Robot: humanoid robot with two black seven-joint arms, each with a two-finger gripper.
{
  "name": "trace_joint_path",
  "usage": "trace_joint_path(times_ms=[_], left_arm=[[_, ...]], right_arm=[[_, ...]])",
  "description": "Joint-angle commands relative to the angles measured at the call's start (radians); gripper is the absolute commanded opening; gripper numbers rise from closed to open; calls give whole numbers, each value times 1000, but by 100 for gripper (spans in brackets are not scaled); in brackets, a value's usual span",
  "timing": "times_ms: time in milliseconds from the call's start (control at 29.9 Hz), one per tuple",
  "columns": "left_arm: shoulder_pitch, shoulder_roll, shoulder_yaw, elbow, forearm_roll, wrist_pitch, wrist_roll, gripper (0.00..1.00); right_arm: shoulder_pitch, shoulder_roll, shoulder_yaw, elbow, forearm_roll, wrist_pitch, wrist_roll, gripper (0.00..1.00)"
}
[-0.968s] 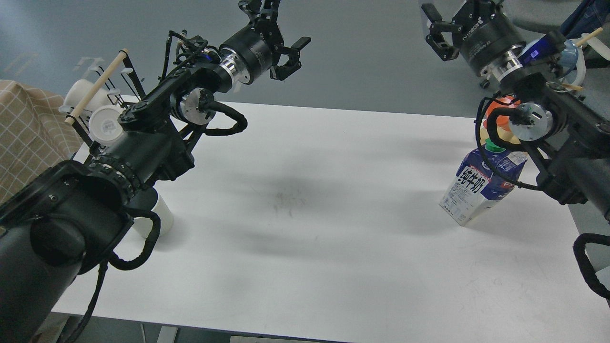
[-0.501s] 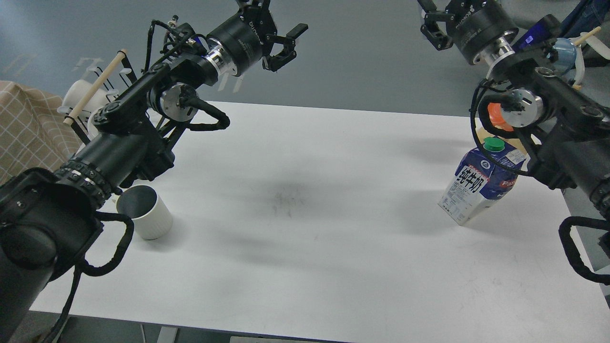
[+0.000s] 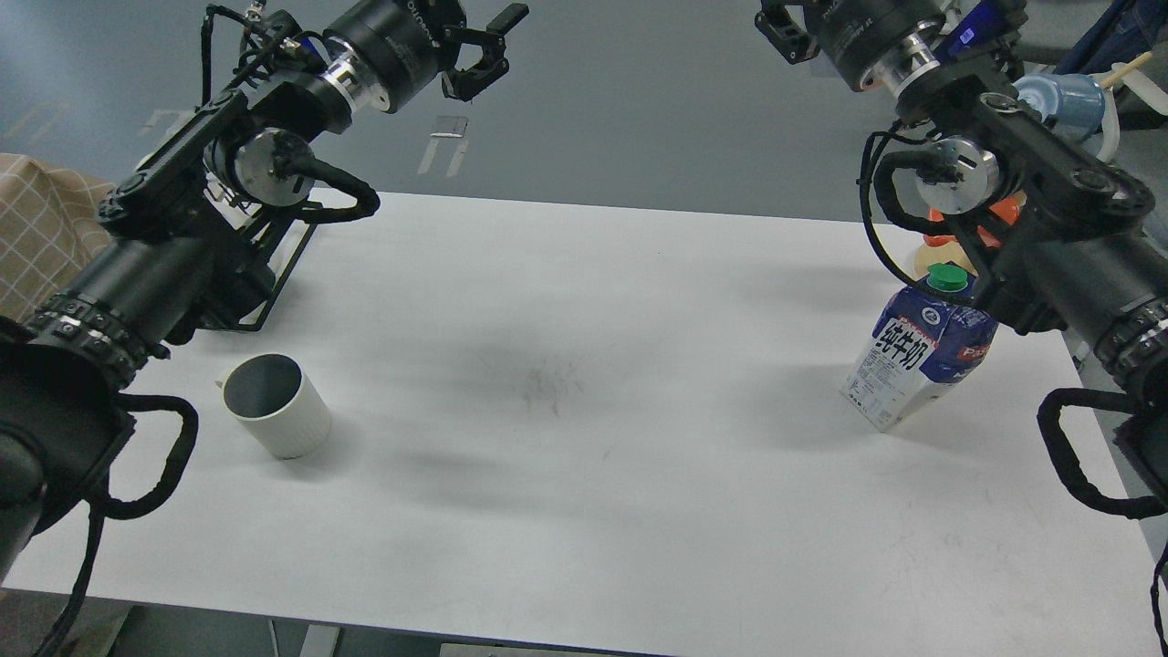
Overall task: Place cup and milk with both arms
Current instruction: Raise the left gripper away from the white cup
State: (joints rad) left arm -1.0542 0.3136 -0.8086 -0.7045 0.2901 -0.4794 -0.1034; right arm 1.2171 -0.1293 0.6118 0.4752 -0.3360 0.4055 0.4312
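A white cup point(image 3: 276, 404) with a dark inside stands upright on the left part of the white table point(image 3: 584, 383). A blue and white milk carton point(image 3: 920, 351) with a green cap stands on the right part. My left gripper point(image 3: 482, 50) is open and empty, high above the table's far left edge, far from the cup. My right gripper point(image 3: 783, 18) is at the top edge of the view, above and behind the carton; only part of it shows, so I cannot tell how its fingers stand.
A black rack point(image 3: 265, 274) stands at the table's back left, mostly hidden by my left arm. An orange object point(image 3: 981, 224) sits behind the carton. A light blue cup point(image 3: 1068, 91) is at the far right. A checked cloth point(image 3: 36, 228) lies off the left edge.
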Motion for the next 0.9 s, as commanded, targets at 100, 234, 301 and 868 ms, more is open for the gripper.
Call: trace_joint_path(times_ms=[100, 234, 301, 868], left_arm=[[-1, 13, -1, 3, 0, -5, 1, 98], [10, 19, 3, 8, 1, 45, -2, 98], [13, 13, 3, 10, 1, 53, -7, 98], [8, -36, 14, 14, 15, 102, -18, 98]], right_arm=[[-5, -3, -4, 7, 3, 1, -2, 100], [-19, -24, -10, -9, 2, -5, -5, 100], [-24, -45, -10, -9, 2, -5, -5, 100], [-19, -39, -82, -24, 8, 4, -2, 100]])
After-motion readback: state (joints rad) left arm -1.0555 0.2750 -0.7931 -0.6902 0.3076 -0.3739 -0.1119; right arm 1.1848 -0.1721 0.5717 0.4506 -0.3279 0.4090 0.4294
